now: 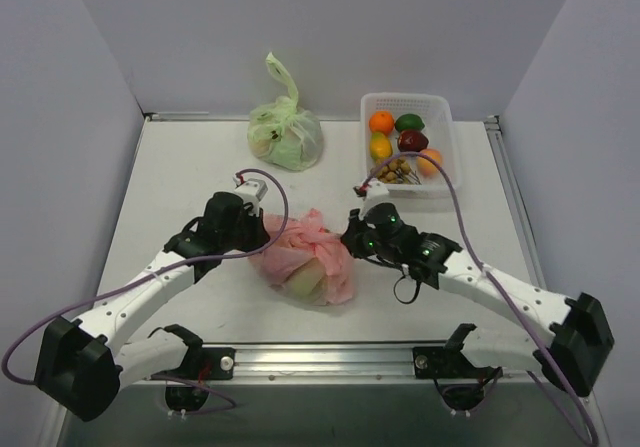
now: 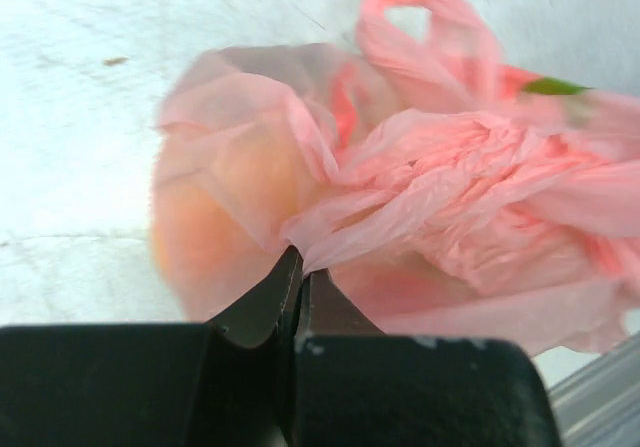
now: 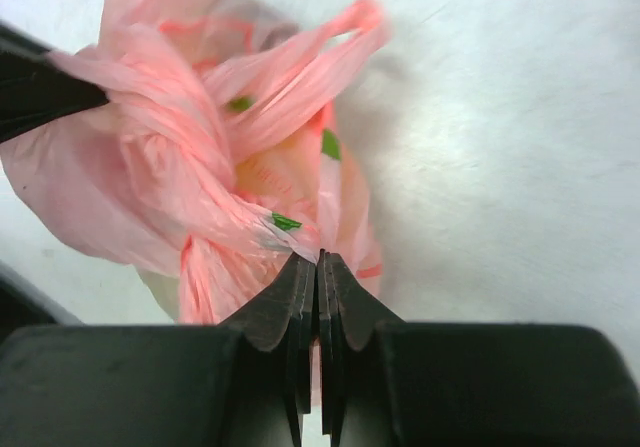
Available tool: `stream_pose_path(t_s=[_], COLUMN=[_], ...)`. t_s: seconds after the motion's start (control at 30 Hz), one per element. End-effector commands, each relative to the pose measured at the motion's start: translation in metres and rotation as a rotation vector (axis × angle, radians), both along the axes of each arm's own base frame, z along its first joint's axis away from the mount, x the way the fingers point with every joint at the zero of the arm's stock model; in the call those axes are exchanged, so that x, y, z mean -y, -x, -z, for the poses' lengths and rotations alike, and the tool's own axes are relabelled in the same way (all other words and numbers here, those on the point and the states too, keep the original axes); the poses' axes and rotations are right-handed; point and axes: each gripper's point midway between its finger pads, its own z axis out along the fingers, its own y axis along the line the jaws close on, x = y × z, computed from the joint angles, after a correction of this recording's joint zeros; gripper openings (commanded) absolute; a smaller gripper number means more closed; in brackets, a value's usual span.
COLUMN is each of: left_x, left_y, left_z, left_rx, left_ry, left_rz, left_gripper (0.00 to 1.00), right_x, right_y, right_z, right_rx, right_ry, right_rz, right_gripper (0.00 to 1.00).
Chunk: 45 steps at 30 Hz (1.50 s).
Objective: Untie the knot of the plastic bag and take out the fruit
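The pink plastic bag (image 1: 305, 255) lies in the middle of the table between both arms, with pale fruit (image 1: 305, 277) showing dimly through it. Its knot (image 3: 215, 157) is a twisted band of pink plastic running across the top. My left gripper (image 1: 262, 229) is shut on a fold of the bag's plastic at its left side (image 2: 300, 257). At the bag's right side, my right gripper (image 1: 347, 235) is shut on a strip of the bag's plastic just below the knot (image 3: 320, 257). An orange-tinted fruit (image 2: 215, 217) shows through the film in the left wrist view.
A pale green tied bag (image 1: 285, 132) stands at the back centre. A white basket (image 1: 447, 152) with several fruits sits at the back right. Grey walls close in the table at the back and sides; a metal rail (image 1: 320, 359) runs along the near edge.
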Motion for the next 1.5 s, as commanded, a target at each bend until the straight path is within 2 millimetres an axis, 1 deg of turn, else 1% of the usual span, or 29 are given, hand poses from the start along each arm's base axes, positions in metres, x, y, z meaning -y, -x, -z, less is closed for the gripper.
stream_pose_path(t_s=[0.0, 0.03, 0.1, 0.13, 0.2, 0.3, 0.37, 0.4, 0.43, 0.5, 0.53, 0.57, 0.6, 0.63, 0.67, 0.7, 0.73, 0.77, 0.8, 0.97, 1.07, 1.17, 1.27, 1.3, 1.33, 1.37, 1.4, 1.43, 1.47], left_x=[-0.033, -0.041, -0.051, -0.055, -0.056, -0.046, -0.042, -0.042, -0.038, -0.033, -0.032, -0.030, -0.027, -0.026, -0.026, -0.026, -0.025, -0.025, -0.025, -0.026, -0.026, -0.028, -0.029, -0.031, -0.032, -0.033, -0.037, -0.039, -0.040], left_y=[-0.026, -0.030, -0.033, -0.034, -0.035, -0.032, -0.032, -0.033, -0.030, -0.029, -0.028, -0.028, -0.026, -0.026, -0.026, -0.026, -0.026, -0.027, -0.026, -0.026, -0.026, -0.026, -0.027, -0.027, -0.027, -0.028, -0.030, -0.030, -0.030], left_z=[-0.017, -0.017, -0.018, -0.018, -0.020, -0.023, -0.026, -0.029, -0.029, -0.036, -0.036, -0.041, -0.040, -0.042, -0.043, -0.043, -0.043, -0.044, -0.043, -0.042, -0.043, -0.043, -0.043, -0.044, -0.042, -0.043, -0.042, -0.040, -0.039], left_rx=[0.093, 0.092, 0.098, 0.097, 0.103, 0.119, 0.134, 0.150, 0.147, 0.172, 0.176, 0.194, 0.192, 0.196, 0.201, 0.201, 0.200, 0.201, 0.197, 0.195, 0.198, 0.200, 0.201, 0.204, 0.200, 0.201, 0.203, 0.194, 0.191], left_ry=[-0.012, -0.009, -0.010, -0.006, 0.005, 0.044, 0.061, 0.062, 0.076, 0.104, 0.111, 0.126, 0.134, 0.138, 0.142, 0.142, 0.142, 0.143, 0.140, 0.129, 0.131, 0.125, 0.120, 0.116, 0.109, 0.105, 0.093, 0.083, 0.079], left_rz=[-0.182, -0.221, -0.264, -0.283, -0.286, -0.233, -0.216, -0.210, -0.185, -0.156, -0.146, -0.138, -0.123, -0.118, -0.115, -0.113, -0.108, -0.108, -0.106, -0.107, -0.106, -0.111, -0.119, -0.126, -0.133, -0.141, -0.159, -0.169, -0.177], left_gripper=[0.00, 0.00, 0.00, 0.00, 0.00, 0.00, 0.00, 0.00, 0.00, 0.00, 0.00, 0.00, 0.00, 0.00, 0.00, 0.00, 0.00, 0.00, 0.00, 0.00, 0.00, 0.00, 0.00, 0.00, 0.00, 0.00, 0.00, 0.00, 0.00], right_x=[0.060, 0.074, 0.095, 0.100, 0.100, 0.085, 0.072, 0.072, 0.067, 0.061, 0.053, 0.049, 0.045, 0.041, 0.030, 0.025, 0.020, 0.014, 0.004, -0.018, -0.029, -0.029, -0.025, -0.023, -0.018, -0.015, -0.011, -0.007, 0.001], right_y=[-0.021, -0.022, -0.018, -0.017, -0.012, 0.004, 0.012, 0.016, 0.013, 0.017, 0.016, 0.015, 0.016, 0.015, 0.014, 0.012, 0.010, 0.006, 0.007, -0.001, 0.000, -0.001, -0.001, -0.003, -0.005, -0.005, -0.008, -0.009, -0.012], right_z=[-0.021, -0.033, -0.034, -0.034, -0.028, -0.013, -0.018, -0.014, -0.032, -0.039, -0.059, -0.070, -0.067, -0.071, -0.089, -0.083, -0.086, -0.097, -0.090, -0.083, -0.063, -0.047, -0.040, -0.041, -0.041, -0.046, -0.049, -0.052, -0.063], right_rx=[0.108, 0.132, 0.162, 0.163, 0.155, 0.077, 0.069, 0.061, 0.097, 0.127, 0.156, 0.177, 0.185, 0.194, 0.218, 0.213, 0.220, 0.242, 0.227, 0.198, 0.136, 0.099, 0.089, 0.094, 0.102, 0.117, 0.126, 0.137, 0.170], right_ry=[-0.013, -0.072, -0.110, -0.129, -0.134, -0.103, -0.082, -0.037, -0.039, 0.038, 0.028, 0.042, 0.109, 0.130, 0.111, 0.164, 0.171, 0.169, 0.189, 0.221, 0.242, 0.276, 0.297, 0.300, 0.312, 0.307, 0.310, 0.312, 0.310], right_rz=[0.261, 0.328, 0.407, 0.427, 0.409, 0.283, 0.195, 0.168, 0.153, 0.067, 0.029, -0.010, -0.075, -0.115, -0.159, -0.210, -0.242, -0.259, -0.323, -0.410, -0.457, -0.470, -0.459, -0.449, -0.431, -0.419, -0.399, -0.383, -0.347], right_gripper=[0.00, 0.00, 0.00, 0.00, 0.00, 0.02, 0.21, 0.31, 0.54, 0.70, 0.79, 0.80, 0.82, 0.82, 0.82, 0.82, 0.82, 0.82, 0.82, 0.77, 0.74, 0.70, 0.51, 0.37, 0.30, 0.24, 0.13, 0.08, 0.03])
